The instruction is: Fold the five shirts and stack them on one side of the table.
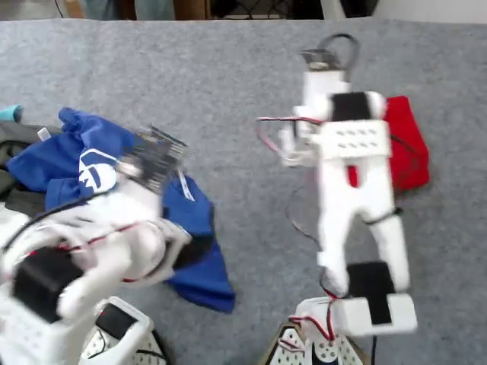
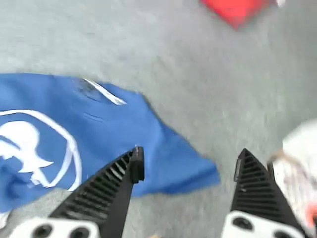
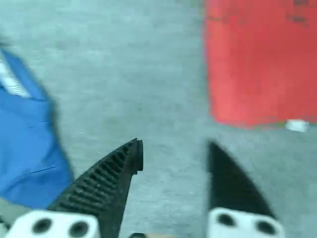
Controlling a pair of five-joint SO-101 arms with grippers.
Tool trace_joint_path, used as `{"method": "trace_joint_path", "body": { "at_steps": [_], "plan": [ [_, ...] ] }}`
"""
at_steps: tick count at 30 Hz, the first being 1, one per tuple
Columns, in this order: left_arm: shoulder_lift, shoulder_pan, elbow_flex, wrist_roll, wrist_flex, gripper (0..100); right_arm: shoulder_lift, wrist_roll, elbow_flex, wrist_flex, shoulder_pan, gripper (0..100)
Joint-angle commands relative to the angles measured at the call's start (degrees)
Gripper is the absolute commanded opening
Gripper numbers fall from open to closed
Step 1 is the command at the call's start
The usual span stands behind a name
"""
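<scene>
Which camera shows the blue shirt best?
The high view: it takes in nearly the whole crumpled blue shirt, though an arm covers part. The left wrist view catches the part with the white print; the right wrist view, one edge.

I count two shirts lying plainly on the table [image 1: 228, 68]: one blue shirt [image 1: 99, 163] and one red shirt [image 1: 407, 144]. Beside the blue one sit one dark heap [image 1: 14, 135] and one teal scrap [image 1: 9, 112], too bunched for me to count as garments. My grippers number two: the left gripper [image 2: 190, 158] and the right gripper [image 3: 174, 148].
</scene>
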Motion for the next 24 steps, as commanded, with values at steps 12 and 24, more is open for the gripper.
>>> {"method": "trace_joint_path", "body": {
  "at_steps": [12,24],
  "plan": [
    [-0.09,-68.44,22.64,-3.69,-26.9,33,40.22,-6.59,-35.38,4.22,-33.85,35.1],
    [0.09,-76.88,34.86,-7.56,-36.75,32,55.78,-6.24,-43.91,5.54,-33.76,1.1]
  ]
}}
